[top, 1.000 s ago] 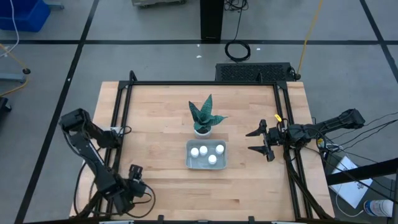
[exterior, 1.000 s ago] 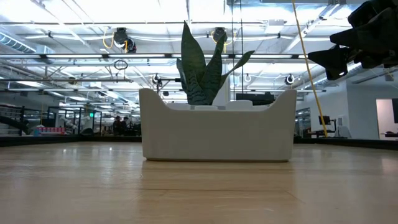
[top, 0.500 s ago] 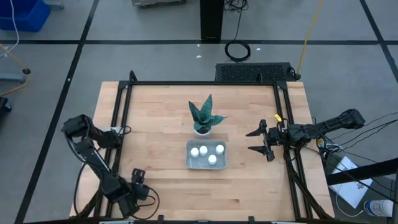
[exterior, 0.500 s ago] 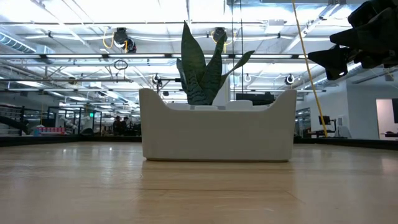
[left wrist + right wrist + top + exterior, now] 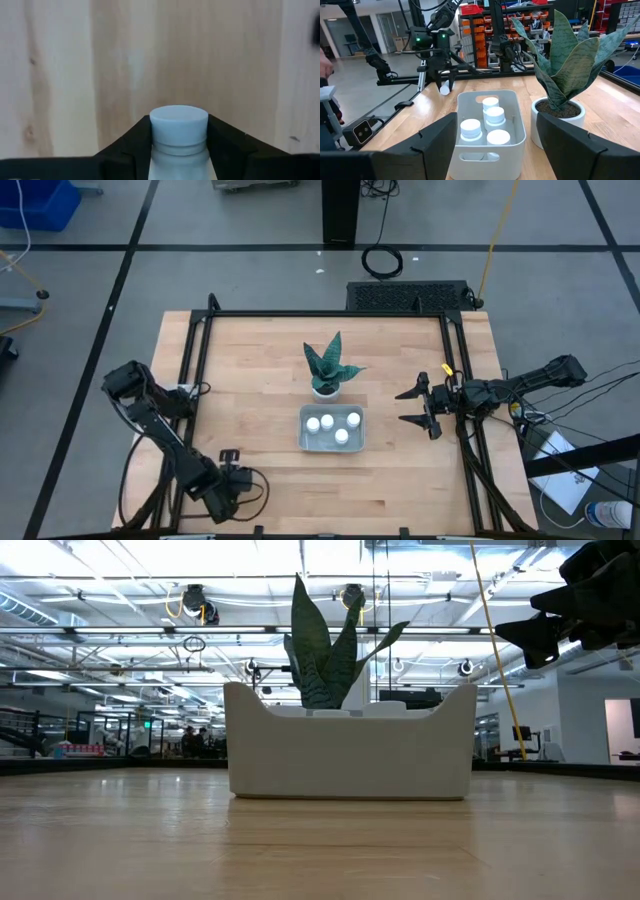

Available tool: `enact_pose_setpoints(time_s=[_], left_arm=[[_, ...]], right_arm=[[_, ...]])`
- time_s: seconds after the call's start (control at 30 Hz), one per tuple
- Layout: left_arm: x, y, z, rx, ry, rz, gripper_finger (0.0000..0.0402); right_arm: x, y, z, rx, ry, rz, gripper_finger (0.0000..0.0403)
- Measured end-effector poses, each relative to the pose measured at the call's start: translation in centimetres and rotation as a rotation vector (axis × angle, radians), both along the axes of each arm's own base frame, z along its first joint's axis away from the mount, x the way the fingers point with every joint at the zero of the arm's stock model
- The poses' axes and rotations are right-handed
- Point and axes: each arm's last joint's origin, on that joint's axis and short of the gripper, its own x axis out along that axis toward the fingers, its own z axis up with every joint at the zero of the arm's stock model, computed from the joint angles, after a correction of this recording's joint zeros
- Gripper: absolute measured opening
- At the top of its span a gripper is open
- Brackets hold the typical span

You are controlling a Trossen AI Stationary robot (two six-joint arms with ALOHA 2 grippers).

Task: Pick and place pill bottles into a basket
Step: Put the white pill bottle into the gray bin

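Basket point(image 5: 332, 429): shallow pale grey-blue tray, rounded corners, raised rim, at middle of pale wood-plank table point(image 5: 260, 370). Four pill bottles inside point(image 5: 487, 121), smooth white cylinders, flat white caps. Fifth bottle point(image 5: 178, 137) well away from basket, near table's front-left corner, clenched between dark fingers of left claw point(image 5: 232, 476), pads touching both sides of cap. Right claw point(image 5: 420, 407) beside basket toward table's right rail, fingers spread, empty. White pot with stiff mottled green plant point(image 5: 328, 366) just behind basket. Room beyond: industrial hall, ceiling lights, racks.
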Motion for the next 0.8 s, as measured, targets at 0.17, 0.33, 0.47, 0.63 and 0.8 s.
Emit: enact_pose_setpoints(time_s=[0.17,0.33,0.47,0.63,0.8], left_arm=[[1.3,0.6,0.2,-0.012,-0.073,0.132,0.0167],[2.7,1.1,1.2,-0.032,-0.260,0.311,0.0180],[3.2,1.5,1.9,0.007,-0.443,0.461,0.0161],[3.3,2.0,2.2,0.052,-0.643,0.648,0.0161],[3.6,2.3,2.3,0.140,-0.869,0.745,0.0181]], right_arm=[[0.0,0.0,0.0,0.000,0.000,0.000,0.0265],[0.0,0.0,0.0,0.000,0.000,0.000,0.0265],[0.0,0.0,0.0,0.000,0.000,0.000,0.0265],[0.0,0.0,0.0,0.000,0.000,0.000,0.0265],[0.0,0.0,0.0,0.000,0.000,0.000,0.0265]])
